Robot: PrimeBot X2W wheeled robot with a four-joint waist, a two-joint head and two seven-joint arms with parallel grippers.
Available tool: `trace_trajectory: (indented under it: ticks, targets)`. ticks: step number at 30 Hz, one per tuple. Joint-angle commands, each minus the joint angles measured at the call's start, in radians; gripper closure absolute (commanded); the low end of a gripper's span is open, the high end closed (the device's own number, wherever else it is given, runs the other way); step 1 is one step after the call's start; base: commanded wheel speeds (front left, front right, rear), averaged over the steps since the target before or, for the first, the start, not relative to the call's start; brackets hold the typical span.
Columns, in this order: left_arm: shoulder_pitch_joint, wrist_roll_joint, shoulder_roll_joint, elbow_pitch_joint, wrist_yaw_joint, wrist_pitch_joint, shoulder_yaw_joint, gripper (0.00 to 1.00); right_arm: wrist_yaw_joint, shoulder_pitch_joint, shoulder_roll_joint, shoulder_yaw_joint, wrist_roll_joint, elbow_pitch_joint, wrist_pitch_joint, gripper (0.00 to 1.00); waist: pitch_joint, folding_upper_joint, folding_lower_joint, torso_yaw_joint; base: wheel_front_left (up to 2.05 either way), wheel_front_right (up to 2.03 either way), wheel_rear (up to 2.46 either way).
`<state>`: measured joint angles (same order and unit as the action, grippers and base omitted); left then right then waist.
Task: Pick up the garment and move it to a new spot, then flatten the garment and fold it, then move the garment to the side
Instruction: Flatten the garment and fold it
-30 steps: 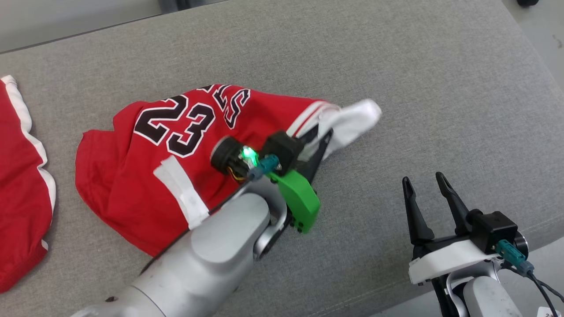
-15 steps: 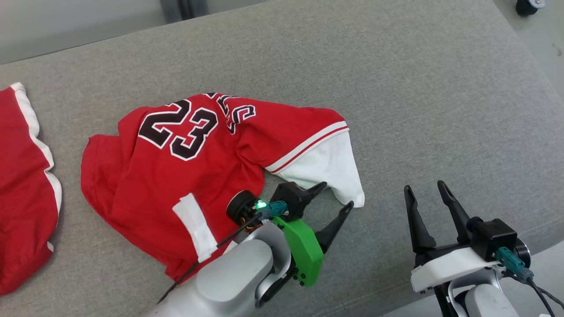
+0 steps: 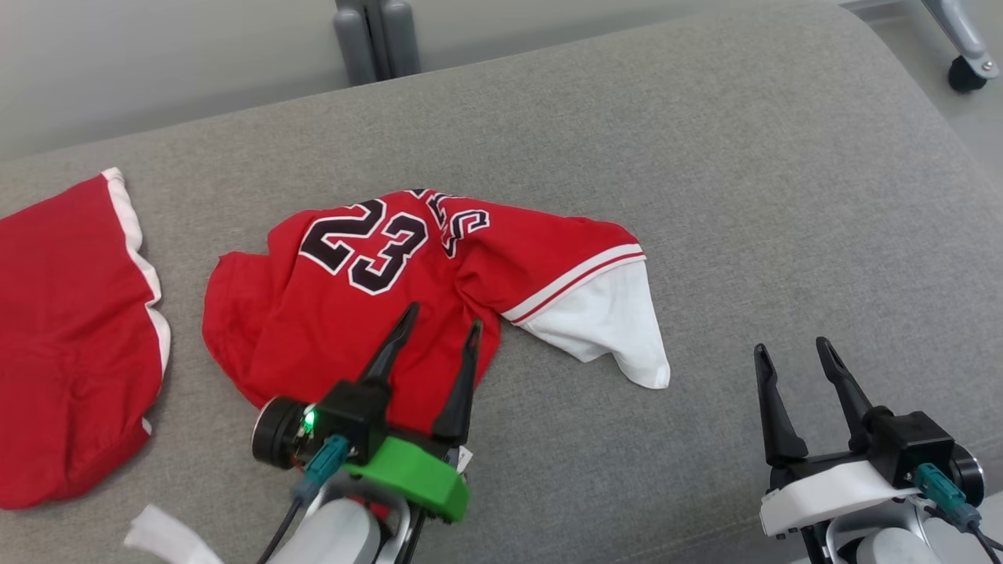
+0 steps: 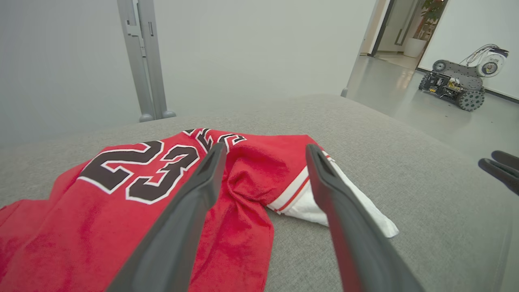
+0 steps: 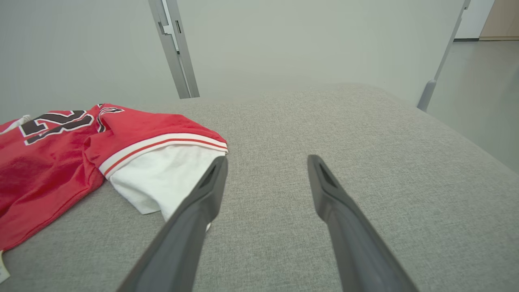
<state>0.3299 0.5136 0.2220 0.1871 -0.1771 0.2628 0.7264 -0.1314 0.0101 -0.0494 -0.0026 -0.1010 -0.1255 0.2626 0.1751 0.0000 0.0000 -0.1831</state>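
Observation:
A crumpled red jersey (image 3: 368,305) with the number 23 and a white sleeve (image 3: 607,321) lies on the grey cushioned surface (image 3: 744,196). My left gripper (image 3: 441,316) is open, its fingers hovering over the jersey's near edge with nothing between them. In the left wrist view the jersey (image 4: 121,194) spreads under and ahead of the left gripper (image 4: 263,150). My right gripper (image 3: 793,349) is open at the lower right, apart from the garment. In the right wrist view the right gripper (image 5: 265,160) points over bare cushion, the white sleeve (image 5: 162,178) beside its left finger.
A second red garment with white trim (image 3: 70,329) lies at the left. A white label (image 3: 161,533) shows near the bottom edge. A grey post (image 3: 374,35) stands behind the surface. A small wheeled machine (image 4: 462,81) sits on the floor far right.
The left gripper let go of the white sleeve, pulled back toward me and now points forward over the jersey's near edge. The sleeve lies crumpled. The head camera has shifted.

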Motion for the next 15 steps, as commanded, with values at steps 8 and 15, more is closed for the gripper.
trace_trajectory:
  ticks: [8,15]
  targets:
    - [-0.279,-0.135,-0.042,-0.069,0.037,0.002,-0.241,0.00,0.001,0.034,-0.007,-0.023,0.046,0.015,0.003,0.00,-0.087,0.0000,0.0000,0.104,0.00,0.00,0.00]
    - [-0.417,-0.228,-0.109,-0.075,0.096,0.003,-0.426,0.00,0.001,0.071,-0.018,-0.014,0.075,-0.006,0.003,0.00,-0.146,0.0000,0.0000,0.159,0.00,0.00,0.00]
